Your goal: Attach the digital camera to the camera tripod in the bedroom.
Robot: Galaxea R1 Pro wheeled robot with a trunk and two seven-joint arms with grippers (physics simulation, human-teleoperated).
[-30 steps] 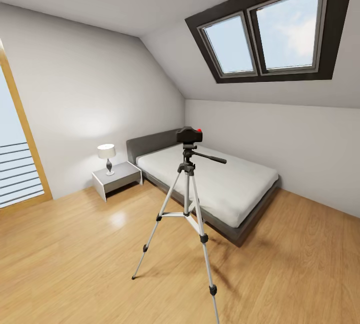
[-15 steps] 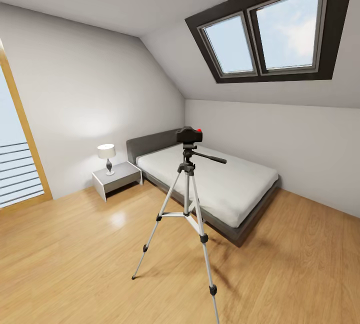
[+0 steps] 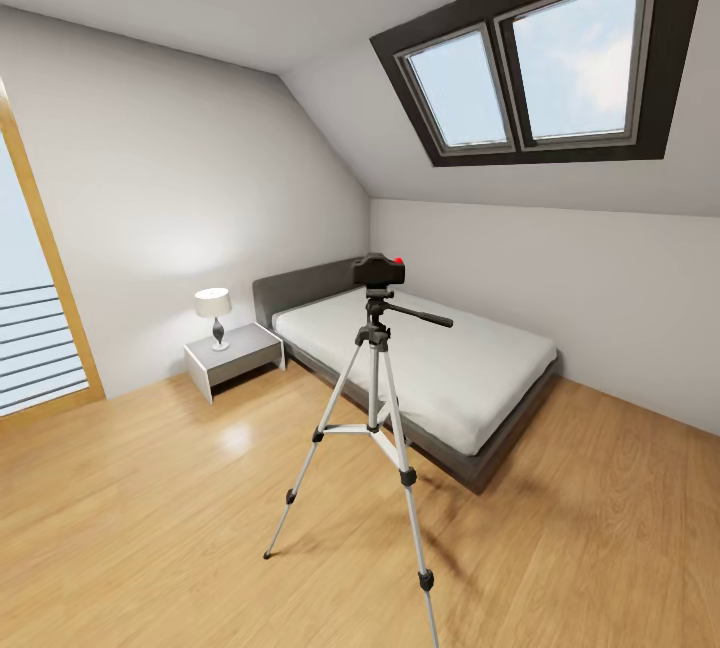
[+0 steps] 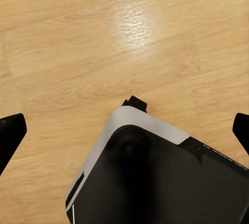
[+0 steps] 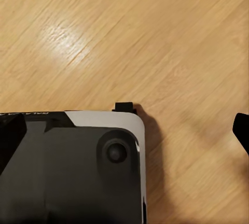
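Already, in the head view, the digital camera (image 3: pixel 379 270) sits on the head of the camera tripod (image 3: pixel 374 408) at mid-frame, its legs splayed on the wood floor (image 3: pixel 150 528) for a steady stance; judged from this, the mounting looks done. Behind it lies the bed (image 3: pixel 440 368), with a lamp (image 3: pixel 213 313) on the nightstand (image 3: pixel 235 356) at left.

In the left wrist view, the left pincer (image 4: pixel 124 136) hangs released, fingertips at both frame edges, over the robot's base (image 4: pixel 155 177).

In the right wrist view, the right pincer (image 5: pixel 124 136) is likewise spread and empty, parked clear of the tripod.
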